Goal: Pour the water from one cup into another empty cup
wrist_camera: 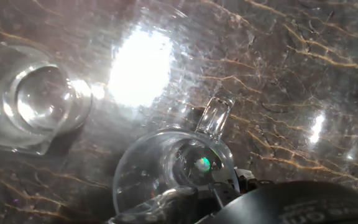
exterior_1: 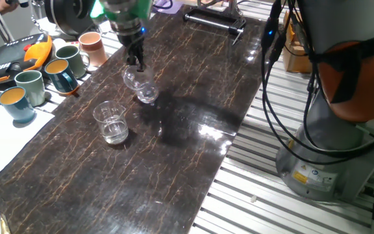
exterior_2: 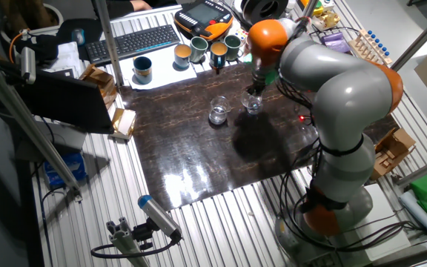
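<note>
Glass cup, clear and with a handle, hangs tilted, clamped at its rim by the gripper [exterior_1: 135,62].

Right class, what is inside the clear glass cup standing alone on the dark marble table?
The free-standing clear glass cup on the dark marble table seems to hold a little clear water at its bottom; glare hides the exact level.
</note>
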Controlling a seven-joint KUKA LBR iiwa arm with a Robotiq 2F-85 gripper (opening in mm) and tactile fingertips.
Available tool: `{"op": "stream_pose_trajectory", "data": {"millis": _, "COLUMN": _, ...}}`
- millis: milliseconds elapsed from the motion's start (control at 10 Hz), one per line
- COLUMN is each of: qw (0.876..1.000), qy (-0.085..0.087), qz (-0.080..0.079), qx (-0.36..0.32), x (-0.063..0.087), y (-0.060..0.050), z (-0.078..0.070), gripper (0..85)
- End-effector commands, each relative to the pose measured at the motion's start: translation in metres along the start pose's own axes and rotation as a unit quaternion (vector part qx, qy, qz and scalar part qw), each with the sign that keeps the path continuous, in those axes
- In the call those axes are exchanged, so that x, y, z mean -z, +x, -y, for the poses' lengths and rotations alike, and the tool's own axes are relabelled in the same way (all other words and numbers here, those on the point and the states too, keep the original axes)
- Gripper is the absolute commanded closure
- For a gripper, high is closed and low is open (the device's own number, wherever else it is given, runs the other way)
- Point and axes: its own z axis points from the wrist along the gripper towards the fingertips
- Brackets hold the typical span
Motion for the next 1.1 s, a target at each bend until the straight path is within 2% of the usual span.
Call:
{"op": "stream_pose_trajectory", "data": {"millis": 0, "qw": 1.000, "qy": -0.004, "qz": -0.001, "qx": 0.001, "x": -0.002, "y": 0.001, "z": 0.003, "gripper": 84.3}}
{"op": "stream_pose_trajectory", "data": {"millis": 600, "qw": 1.000, "qy": -0.021, "qz": 0.002, "qx": 0.003, "x": -0.017, "y": 0.006, "z": 0.016, "gripper": 84.3}}
{"op": "stream_pose_trajectory", "data": {"millis": 1000, "qw": 0.999, "qy": -0.047, "qz": -0.007, "qx": -0.001, "x": -0.019, "y": 0.006, "z": 0.016, "gripper": 84.3}}
